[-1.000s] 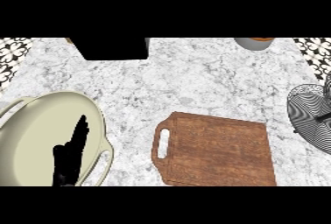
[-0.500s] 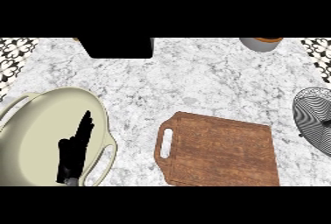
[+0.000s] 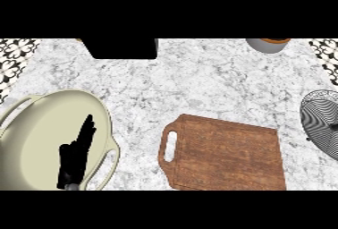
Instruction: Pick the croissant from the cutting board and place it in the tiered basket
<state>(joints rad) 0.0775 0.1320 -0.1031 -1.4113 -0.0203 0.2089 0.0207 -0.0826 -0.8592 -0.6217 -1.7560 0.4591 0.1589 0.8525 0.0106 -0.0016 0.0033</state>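
1 left robot hand [image 3: 78, 150] open over pot [image 3: 26, 147], cutting board [image 3: 224, 154] bare

Marble counter [image 3: 198, 85], white with grey veining, fills the view; patterned black-and-white tile strips at the far left edge [image 3: 16, 58] and far right corner [image 3: 327, 51]. Large cream pot [image 3: 40, 129] with loop handles sits at lower left, one handle toward the counter's middle, partly cut by the lower edge. At the back edge, a black box-like object [image 3: 123, 48] left of centre and, well apart to its right, a grey cup [image 3: 267, 44] with a brown rim, both cropped by the top.
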